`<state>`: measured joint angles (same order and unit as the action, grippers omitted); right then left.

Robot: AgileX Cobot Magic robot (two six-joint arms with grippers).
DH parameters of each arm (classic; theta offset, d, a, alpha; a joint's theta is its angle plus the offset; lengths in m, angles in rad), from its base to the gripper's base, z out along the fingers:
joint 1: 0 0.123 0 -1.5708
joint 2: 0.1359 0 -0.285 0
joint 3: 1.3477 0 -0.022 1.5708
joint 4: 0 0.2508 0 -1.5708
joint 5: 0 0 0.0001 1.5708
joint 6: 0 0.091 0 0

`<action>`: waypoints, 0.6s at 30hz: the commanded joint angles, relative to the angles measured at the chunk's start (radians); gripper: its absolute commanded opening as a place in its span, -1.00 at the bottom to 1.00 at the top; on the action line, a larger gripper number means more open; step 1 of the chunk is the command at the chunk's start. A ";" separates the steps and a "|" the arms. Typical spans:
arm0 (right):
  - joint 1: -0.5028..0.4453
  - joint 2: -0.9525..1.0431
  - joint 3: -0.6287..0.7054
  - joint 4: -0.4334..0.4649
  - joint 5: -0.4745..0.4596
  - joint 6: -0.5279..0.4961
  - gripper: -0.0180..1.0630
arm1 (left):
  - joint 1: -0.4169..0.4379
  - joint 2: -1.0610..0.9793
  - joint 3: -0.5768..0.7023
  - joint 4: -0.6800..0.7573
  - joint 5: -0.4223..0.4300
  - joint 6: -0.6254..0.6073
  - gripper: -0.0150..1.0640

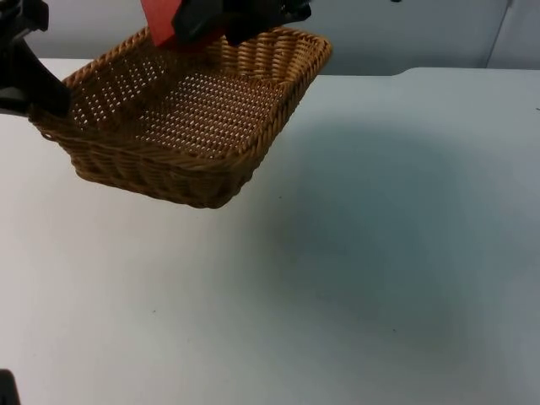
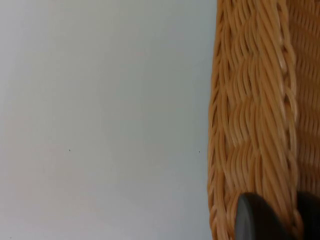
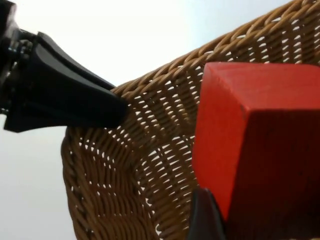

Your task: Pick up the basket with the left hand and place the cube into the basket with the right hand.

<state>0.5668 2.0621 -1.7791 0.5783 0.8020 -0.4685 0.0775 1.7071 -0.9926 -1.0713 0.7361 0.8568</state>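
The red cube, clamped in the right end effector, hangs above the basket. The left end effector grips the basket's rim, holding it off the counter. Lifting looks done; only the release remains.

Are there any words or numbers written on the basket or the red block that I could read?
None: no words, numbers, labels or signs can be read.
The woven brown wicker basket, clamped at its rim by the left gripper, shows plain weave.
The red cube, held by the right gripper above the basket, has plain red faces.
The white table top bears no writing.
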 commanded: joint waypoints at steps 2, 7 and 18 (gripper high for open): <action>0.003 0.004 -0.007 -0.008 -0.018 -0.001 -0.97 | -0.001 -0.014 -0.007 -0.032 0.019 -0.001 -0.98; 0.003 0.022 -0.007 -0.015 -0.020 0.002 -0.86 | -0.001 -0.014 -0.007 -0.032 0.019 -0.001 -0.98; 0.003 0.038 -0.007 -0.024 -0.096 0.051 0.12 | -0.001 -0.014 -0.007 -0.030 0.019 -0.001 -0.98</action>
<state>0.5668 2.0989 -1.7791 0.5538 0.7224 -0.4264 0.0775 1.7071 -0.9926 -1.0713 0.7361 0.8568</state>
